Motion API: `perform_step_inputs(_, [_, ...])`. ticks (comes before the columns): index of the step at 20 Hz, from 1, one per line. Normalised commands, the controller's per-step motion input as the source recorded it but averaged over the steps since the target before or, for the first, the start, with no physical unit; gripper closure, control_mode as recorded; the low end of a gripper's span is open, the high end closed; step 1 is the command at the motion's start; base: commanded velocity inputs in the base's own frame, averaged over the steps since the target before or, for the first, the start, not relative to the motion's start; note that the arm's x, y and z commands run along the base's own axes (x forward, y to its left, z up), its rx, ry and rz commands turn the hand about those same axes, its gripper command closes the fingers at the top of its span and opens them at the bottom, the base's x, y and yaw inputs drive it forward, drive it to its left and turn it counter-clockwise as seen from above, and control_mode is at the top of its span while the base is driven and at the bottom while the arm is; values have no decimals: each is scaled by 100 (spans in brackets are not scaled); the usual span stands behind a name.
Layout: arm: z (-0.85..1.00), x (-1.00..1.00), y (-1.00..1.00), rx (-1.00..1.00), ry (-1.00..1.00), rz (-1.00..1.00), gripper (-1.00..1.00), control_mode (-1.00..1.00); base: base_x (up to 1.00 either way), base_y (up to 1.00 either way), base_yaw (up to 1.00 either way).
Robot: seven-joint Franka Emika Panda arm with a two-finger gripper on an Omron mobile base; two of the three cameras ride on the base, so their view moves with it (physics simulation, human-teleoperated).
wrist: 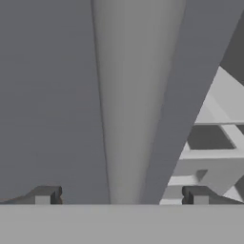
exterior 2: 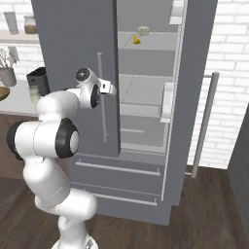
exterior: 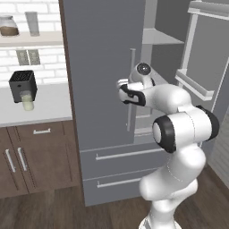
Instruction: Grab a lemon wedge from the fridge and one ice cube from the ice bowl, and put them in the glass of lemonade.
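Note:
The grey fridge [exterior: 98, 67] has its left door shut and its right door [exterior 2: 194, 97] swung open. A small yellow lemon wedge [exterior 2: 137, 41] lies on an upper shelf inside. My gripper [exterior 2: 112, 89] is open at the left door's vertical bar handle [exterior 2: 101, 112]. In the hand view that handle [wrist: 133, 95] runs up between the spread fingertips [wrist: 45, 195], untouched by either. The glass of lemonade [exterior: 27, 100] stands on the counter in front of a black toaster [exterior: 22, 82]. The brown ice bowl [exterior 2: 2, 92] peeks in at the left edge.
Two fridge drawers [exterior: 120, 156] sit below the doors. The open door's bins [exterior: 194, 85] jut out at right. A wall shelf [exterior: 31, 39] carries a jar and a tall glass. Brown cabinets [exterior: 31, 156] stand under the counter. A grey vase of twigs stands by the bowl.

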Motion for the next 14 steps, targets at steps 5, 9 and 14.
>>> perform_step_inputs(5, [-10, 27, 1, 0, 0, 1, -100, -100, 0, 0, 0])
perform_step_inputs(9, [-1, 37, 0, 0, 0, 1, -100, -100, 0, 0, 0])
perform_step_inputs(14, [-1, 22, 2, 0, 0, 2, 100, -100, 0, 0, 0])
